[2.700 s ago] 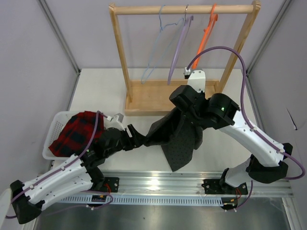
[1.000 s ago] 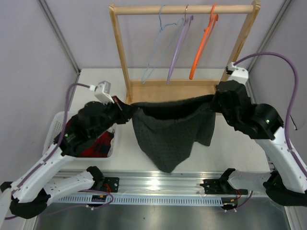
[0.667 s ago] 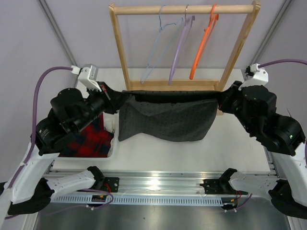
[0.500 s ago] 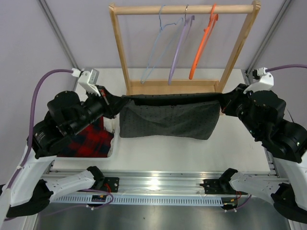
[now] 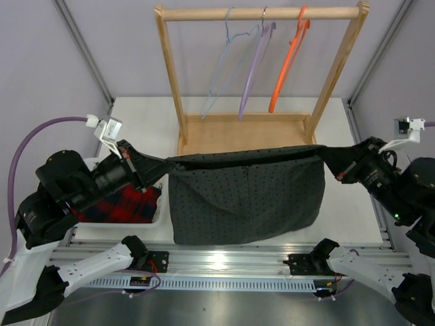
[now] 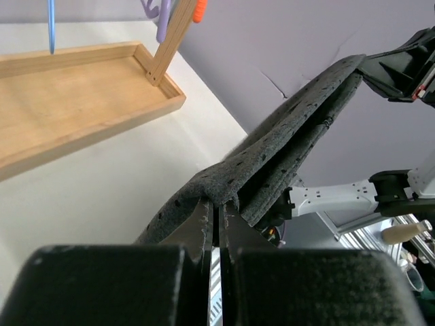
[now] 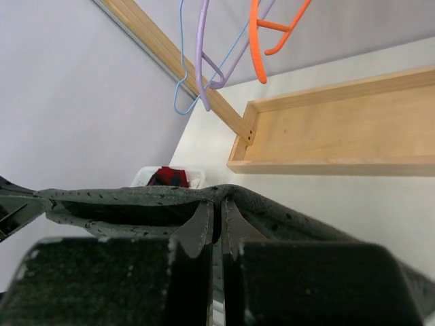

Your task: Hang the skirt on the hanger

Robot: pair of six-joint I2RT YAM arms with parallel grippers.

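Observation:
The skirt (image 5: 245, 197), dark charcoal with tiny darker dots, hangs stretched flat between my two grippers, in front of the rack. My left gripper (image 5: 163, 166) is shut on its top left corner, and the left wrist view shows the cloth edge (image 6: 292, 136) pinched at the fingertips (image 6: 217, 204). My right gripper (image 5: 325, 155) is shut on the top right corner, with the waist edge (image 7: 136, 200) running away from its tips (image 7: 217, 205). The pale blue wire hanger (image 5: 219, 75) hangs on the rack bar, leftmost of three, behind and above the skirt; it also shows as the blue hanger (image 7: 182, 95).
A wooden rack (image 5: 241, 132) with a tray base stands at the back of the table. A lilac hanger (image 5: 253, 68) and an orange hanger (image 5: 285, 61) hang beside the blue one. A white basket (image 5: 115, 221) at the left holds a red-and-navy plaid garment (image 5: 126, 204).
Both arms have risen and spread apart. The skirt, earlier bunched between them, is now pulled taut and hangs as a wide flat sheet.

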